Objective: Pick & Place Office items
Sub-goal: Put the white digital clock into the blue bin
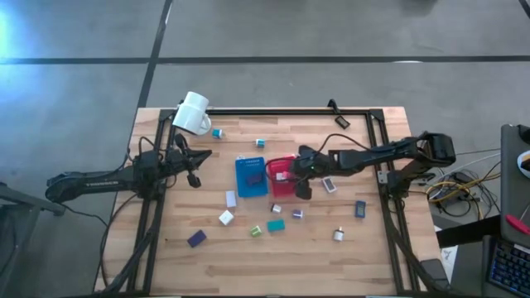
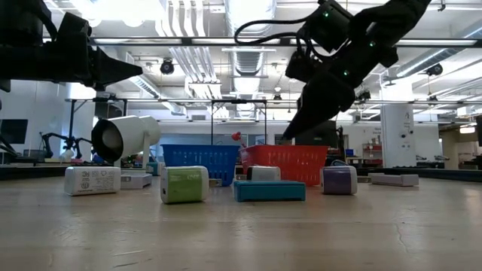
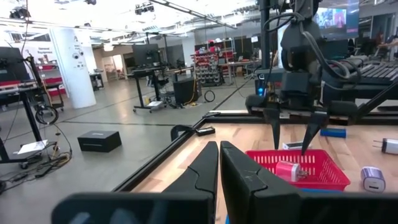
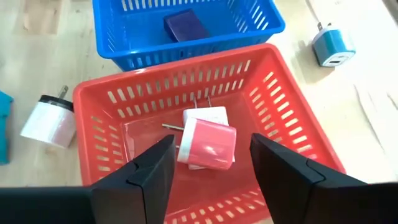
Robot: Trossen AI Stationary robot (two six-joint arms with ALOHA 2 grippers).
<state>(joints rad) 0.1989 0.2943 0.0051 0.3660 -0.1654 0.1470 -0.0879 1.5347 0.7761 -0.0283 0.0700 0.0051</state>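
Since the pink plastic charger block [image 4: 207,145] already lies inside the red slotted plastic basket [image 4: 283,134], the right gripper [image 4: 211,163] hovers above it, fingers apart, probably post-drop; left gripper [image 3: 219,163] waits beyond the basket, fingers together

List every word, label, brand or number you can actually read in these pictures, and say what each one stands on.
Nothing reads for certain.
Left arm: pale lettering along its side, too small to read.
Green block: small print on its face, blurred.
White block: faint print, blurred.
White pillar in the room behind: signs and a line of text, too small to read.
Pink block in the red tray: no print visible.
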